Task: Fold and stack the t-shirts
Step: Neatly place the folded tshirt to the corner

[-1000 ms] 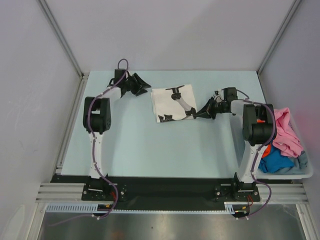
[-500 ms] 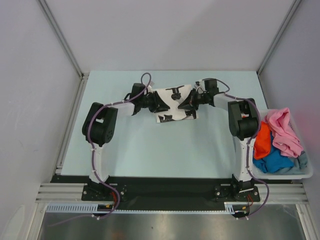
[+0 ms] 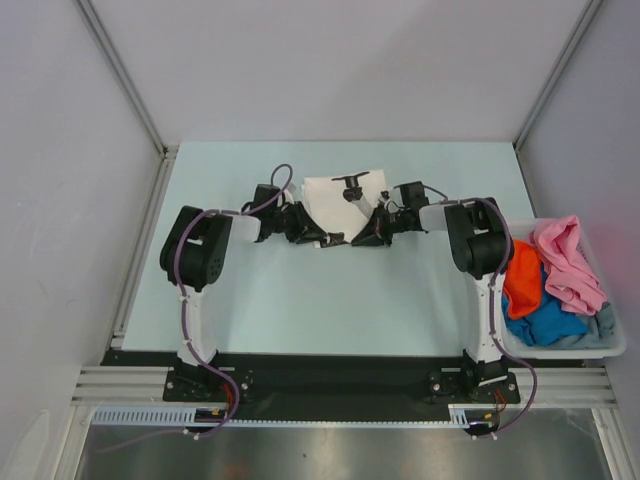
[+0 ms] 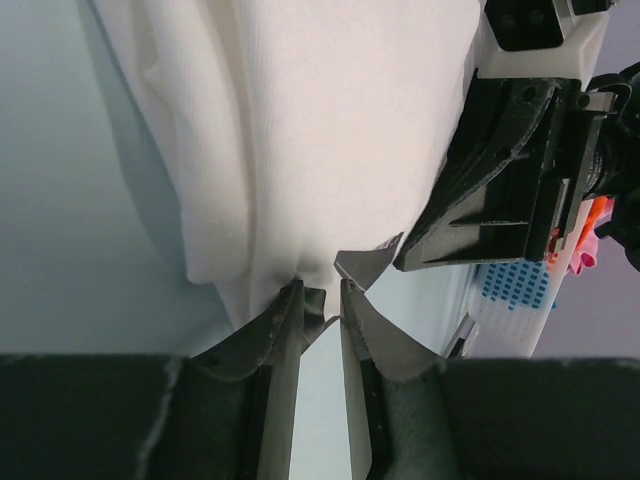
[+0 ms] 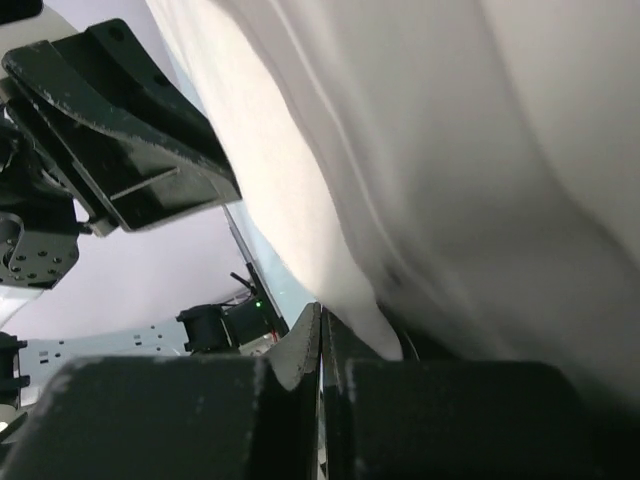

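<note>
A white t-shirt with a black print lies folded at the middle back of the table. My left gripper and right gripper meet at its near edge, facing each other. In the left wrist view the left gripper stands open by a narrow gap, with the hem of the white cloth at its tips. In the right wrist view the right gripper is shut, and the white cloth drapes over and beside its right finger, not between the jaws.
A pale plastic bin stands at the right edge, close to the right arm's base. It holds a pink shirt, an orange one, a bright blue one and a grey-blue one. Metal rails frame the table.
Both arms swung in from the sides to the white shirt's near edge and came toward me. The left jaws narrowed. The right jaws stayed shut.
</note>
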`<state>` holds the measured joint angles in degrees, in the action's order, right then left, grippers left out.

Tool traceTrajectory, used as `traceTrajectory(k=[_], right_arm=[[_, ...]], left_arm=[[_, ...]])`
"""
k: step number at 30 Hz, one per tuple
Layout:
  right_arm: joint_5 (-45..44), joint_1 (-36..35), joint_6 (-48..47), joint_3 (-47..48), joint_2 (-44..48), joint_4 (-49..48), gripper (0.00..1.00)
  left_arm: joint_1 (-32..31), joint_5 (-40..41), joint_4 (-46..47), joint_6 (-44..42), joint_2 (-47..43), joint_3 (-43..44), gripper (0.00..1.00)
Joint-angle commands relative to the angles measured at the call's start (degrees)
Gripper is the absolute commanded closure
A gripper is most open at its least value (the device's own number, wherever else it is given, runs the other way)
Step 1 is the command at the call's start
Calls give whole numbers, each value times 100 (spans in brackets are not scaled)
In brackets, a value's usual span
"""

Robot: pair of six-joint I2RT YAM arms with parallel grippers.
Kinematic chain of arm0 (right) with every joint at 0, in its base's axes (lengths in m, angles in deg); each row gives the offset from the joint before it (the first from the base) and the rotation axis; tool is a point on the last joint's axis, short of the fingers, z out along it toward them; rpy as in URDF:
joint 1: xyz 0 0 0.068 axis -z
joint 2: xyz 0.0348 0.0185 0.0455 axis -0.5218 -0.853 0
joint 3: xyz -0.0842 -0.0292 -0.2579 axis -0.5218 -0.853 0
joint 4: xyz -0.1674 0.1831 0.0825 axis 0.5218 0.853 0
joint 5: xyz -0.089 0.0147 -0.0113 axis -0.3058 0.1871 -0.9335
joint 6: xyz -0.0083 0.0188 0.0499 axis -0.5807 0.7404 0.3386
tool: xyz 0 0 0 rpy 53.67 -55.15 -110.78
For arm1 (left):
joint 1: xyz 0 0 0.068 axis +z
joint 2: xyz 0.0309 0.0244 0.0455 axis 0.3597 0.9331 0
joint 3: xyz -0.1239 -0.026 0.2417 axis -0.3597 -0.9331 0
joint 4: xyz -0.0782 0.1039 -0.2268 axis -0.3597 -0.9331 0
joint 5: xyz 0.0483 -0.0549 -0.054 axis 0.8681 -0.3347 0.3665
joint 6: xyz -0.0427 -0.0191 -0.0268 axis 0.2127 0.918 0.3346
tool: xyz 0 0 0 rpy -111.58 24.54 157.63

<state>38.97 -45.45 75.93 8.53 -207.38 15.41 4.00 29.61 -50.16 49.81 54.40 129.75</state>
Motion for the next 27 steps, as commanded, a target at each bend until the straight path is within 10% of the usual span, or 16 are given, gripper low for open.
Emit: traceTrajectory(k=[1, 9, 16, 27], right_arm=[[-111, 283, -305, -361, 528, 284, 100], [-558, 784, -506, 278, 1269, 503, 90], [-1218, 925, -1263, 2177, 346, 1566, 33], [-1736, 952, -1412, 2724, 327, 2339, 20]], left_arm=[[91, 46, -339, -452, -244, -39, 73], [91, -50, -1060, -1032, -851, 181, 68], [161, 99, -1386, -1428, -1185, 374, 52], [583, 854, -2606, -2280, 200, 3068, 15]])
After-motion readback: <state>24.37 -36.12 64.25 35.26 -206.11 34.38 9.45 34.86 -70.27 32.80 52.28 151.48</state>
